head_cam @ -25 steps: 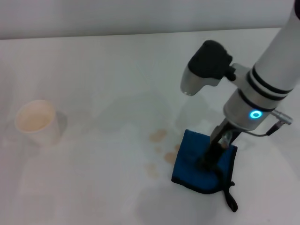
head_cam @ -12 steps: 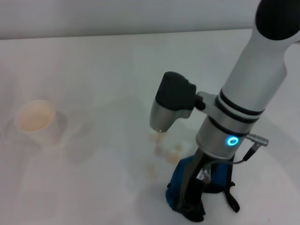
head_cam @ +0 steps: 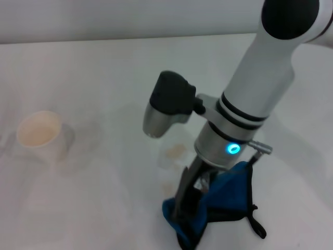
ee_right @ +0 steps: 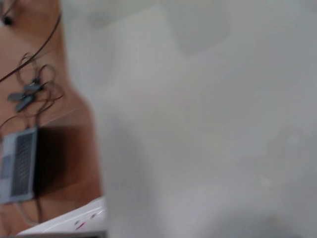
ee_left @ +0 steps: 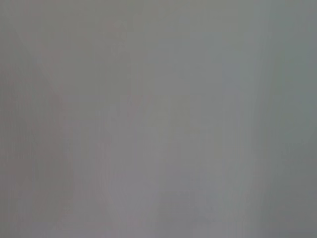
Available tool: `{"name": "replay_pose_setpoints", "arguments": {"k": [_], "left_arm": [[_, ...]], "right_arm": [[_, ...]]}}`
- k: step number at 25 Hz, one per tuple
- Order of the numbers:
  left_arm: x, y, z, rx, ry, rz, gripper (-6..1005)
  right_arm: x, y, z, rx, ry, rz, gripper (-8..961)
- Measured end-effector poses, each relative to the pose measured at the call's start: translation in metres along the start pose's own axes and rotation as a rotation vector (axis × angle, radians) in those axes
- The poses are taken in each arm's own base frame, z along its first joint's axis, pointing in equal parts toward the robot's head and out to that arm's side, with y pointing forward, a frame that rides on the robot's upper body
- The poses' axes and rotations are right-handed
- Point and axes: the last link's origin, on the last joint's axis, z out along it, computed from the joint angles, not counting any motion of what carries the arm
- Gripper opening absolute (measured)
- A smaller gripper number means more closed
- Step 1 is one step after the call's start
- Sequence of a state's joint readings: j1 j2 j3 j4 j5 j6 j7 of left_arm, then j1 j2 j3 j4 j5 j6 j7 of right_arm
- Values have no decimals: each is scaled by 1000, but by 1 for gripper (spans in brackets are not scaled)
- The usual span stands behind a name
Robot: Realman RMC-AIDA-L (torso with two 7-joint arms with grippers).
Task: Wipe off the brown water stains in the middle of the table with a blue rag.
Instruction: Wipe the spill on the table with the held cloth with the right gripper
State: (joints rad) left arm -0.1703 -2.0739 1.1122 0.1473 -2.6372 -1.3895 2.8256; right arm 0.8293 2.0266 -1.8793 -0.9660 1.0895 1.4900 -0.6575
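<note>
Across the broad white table (head_cam: 93, 67), the right arm is reaching down from the upper right toward the near middle. Its right gripper (head_cam: 188, 216) is standing almost upright with the fingers clamped on the blue rag (head_cam: 226, 200), which is hanging bunched around them, its lower folds touching the tabletop and its black loop tab trailing to the right. The brown water stains (head_cam: 175, 151) are lying just beyond the rag, partly hidden by the wrist. A white paper cup (head_cam: 40, 134) is sitting well apart on the left. The left gripper is showing nowhere.
</note>
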Motion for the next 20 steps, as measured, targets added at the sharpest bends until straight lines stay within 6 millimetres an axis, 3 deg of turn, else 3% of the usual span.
{"name": "replay_pose_setpoints", "arguments": {"k": [20], "left_arm": [[2,3,3,-7,17,-3,877]], "right_arm": [[-29,-58,-9,277,-164,58,45]]}}
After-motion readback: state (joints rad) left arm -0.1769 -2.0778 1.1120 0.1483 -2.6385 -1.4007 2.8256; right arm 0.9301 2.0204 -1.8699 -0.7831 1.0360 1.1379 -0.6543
